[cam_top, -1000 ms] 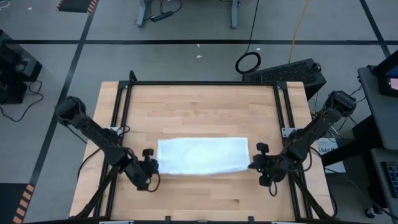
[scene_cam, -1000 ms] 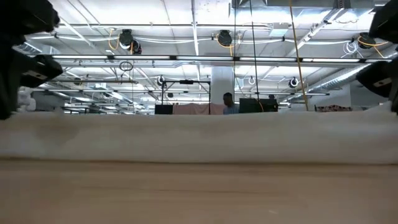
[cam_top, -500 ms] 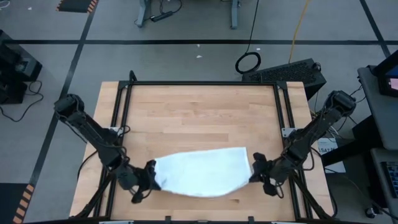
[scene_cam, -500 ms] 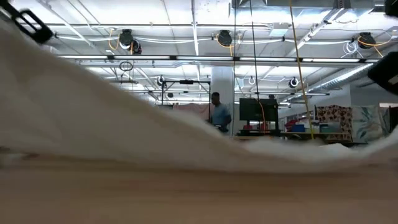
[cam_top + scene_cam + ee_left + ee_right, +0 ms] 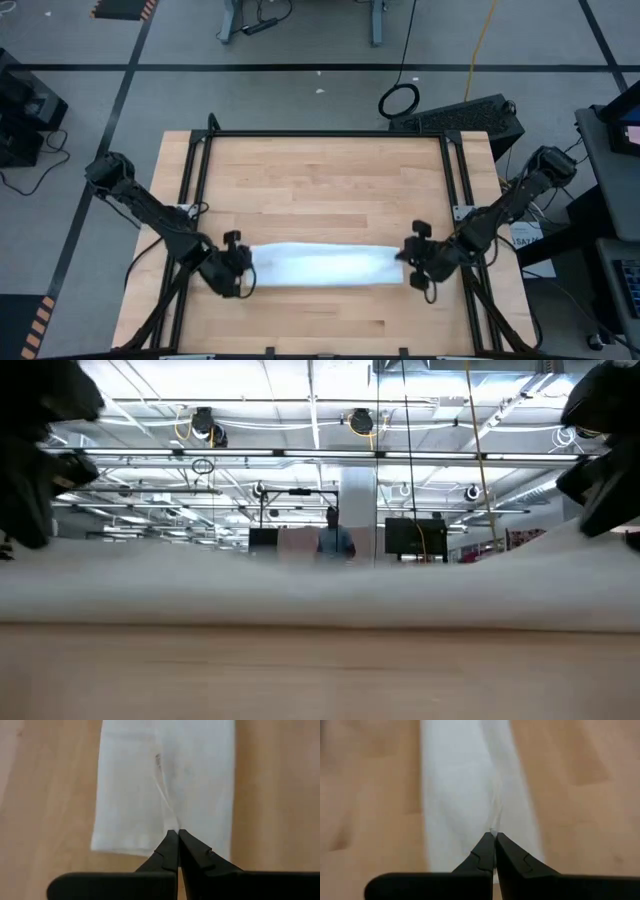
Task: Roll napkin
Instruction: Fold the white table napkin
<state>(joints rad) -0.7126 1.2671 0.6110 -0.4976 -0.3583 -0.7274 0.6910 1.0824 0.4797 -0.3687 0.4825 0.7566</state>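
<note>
Since half a second ago the napkin (image 5: 320, 267) has swung from a lifted, slanted sheet into a narrow band still held up over the table, and both grippers have come back up the table to sit level with each other at its ends.

From above, a light wooden table (image 5: 320, 180) with a black metal frame (image 5: 325, 134) around it lies under 1 white napkin, folded into a long strip that runs left to right across the near half of the tabletop. The left gripper (image 5: 243, 266) is at the strip's left end and the right gripper (image 5: 404, 256) is at its right end, each arm reaching in low from its own side.

In the left wrist view the left gripper (image 5: 178, 832) has its 2 dark fingers pressed together on a pinch of cloth at the napkin's (image 5: 165, 785) short edge, with a crease running away from the tips. In the right wrist view the right gripper (image 5: 494, 836) likewise clamps a fold of the napkin (image 5: 470, 785) at its end.

At table height the napkin (image 5: 320, 585) forms a pale band across the whole width. Far behind it, 1 person (image 5: 334, 541) stands in the room.
</note>
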